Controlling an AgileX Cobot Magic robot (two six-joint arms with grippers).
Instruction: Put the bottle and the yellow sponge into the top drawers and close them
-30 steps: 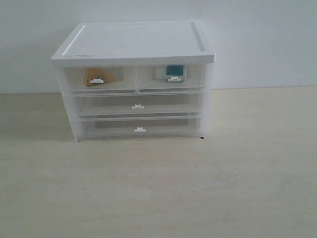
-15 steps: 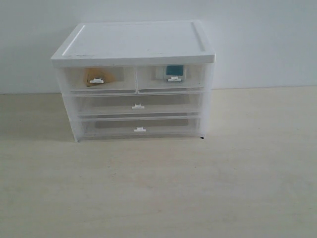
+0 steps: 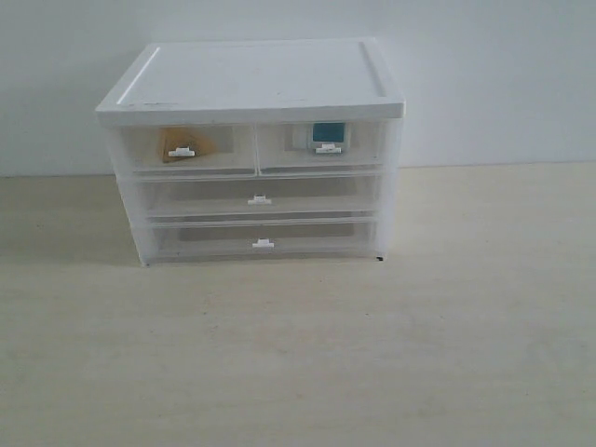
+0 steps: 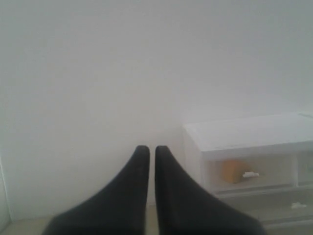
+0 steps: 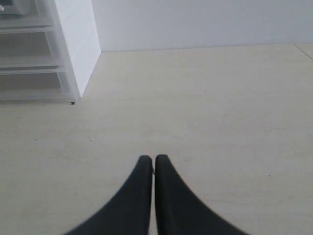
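left claw (image 4: 147, 149) closed, right claw (image 5: 147, 159) closed

You see a white cabinet (image 3: 251, 79) standing on the table (image 3: 298, 354), close before a pale wall (image 3: 494, 74). Both top drawers are pushed in, flush with the frame. Through the clear front of the left top drawer (image 3: 228, 154) the yellow sponge (image 3: 170, 140) shows behind the white handle. In the right top drawer (image 3: 365, 149) lies the bottle (image 3: 326, 132), its teal label towards you. Below them, the two full-width drawers (image 3: 205, 197) are also shut.
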